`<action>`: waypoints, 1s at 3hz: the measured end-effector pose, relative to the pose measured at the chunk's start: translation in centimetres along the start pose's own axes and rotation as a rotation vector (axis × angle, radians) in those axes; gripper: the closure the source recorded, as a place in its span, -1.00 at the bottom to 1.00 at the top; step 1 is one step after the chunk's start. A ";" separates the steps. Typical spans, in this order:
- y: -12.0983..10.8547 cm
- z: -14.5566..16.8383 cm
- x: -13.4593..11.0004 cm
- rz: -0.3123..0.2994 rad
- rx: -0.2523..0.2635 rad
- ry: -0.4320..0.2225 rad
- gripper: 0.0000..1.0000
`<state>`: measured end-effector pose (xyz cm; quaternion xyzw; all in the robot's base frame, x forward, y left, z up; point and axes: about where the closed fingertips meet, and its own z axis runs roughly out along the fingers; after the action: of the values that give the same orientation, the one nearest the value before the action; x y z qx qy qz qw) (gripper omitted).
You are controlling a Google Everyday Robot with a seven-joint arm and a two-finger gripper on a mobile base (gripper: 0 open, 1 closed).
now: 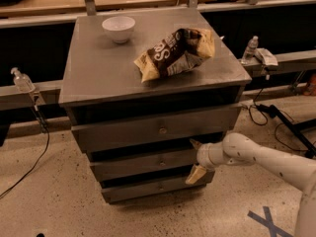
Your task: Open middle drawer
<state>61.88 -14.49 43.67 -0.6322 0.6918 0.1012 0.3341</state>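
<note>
1. At the right end of the middle drawer (143, 165), by the cabinet's right corner: gripper (195, 158) released, fingers spread, one at the front's upper edge, one at its lower edge. Nothing clamped. Contact with the wood: cannot tell.
2. Middle drawer looks shut or nearly so. Its knob (159, 163) sits well left of the gripper, untouched.
3. Risk: a pull from the right end, not the knob, loads the drawer off-centre; it may rack and jam.
4. Risk: upper finger lies close under the top drawer (148, 130), lower finger close above the bottom drawer (148, 187). Catching either moves the wrong front.
5. Risk: spread fingers slide off the edge, so no pull.
6. Risk: a jerk shakes the cabinet (98, 73); chip bag (175, 52) and bowl (118, 28) on top could shift.
</note>
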 end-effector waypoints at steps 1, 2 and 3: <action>-0.9 1.5 0.4 0.012 -0.019 0.017 -1.00; -1.5 2.9 0.8 0.041 -0.053 -0.002 -0.60; -1.2 2.9 0.5 0.040 -0.069 -0.022 -0.60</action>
<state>63.96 -13.45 41.51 -0.6281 0.6967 0.1387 0.3175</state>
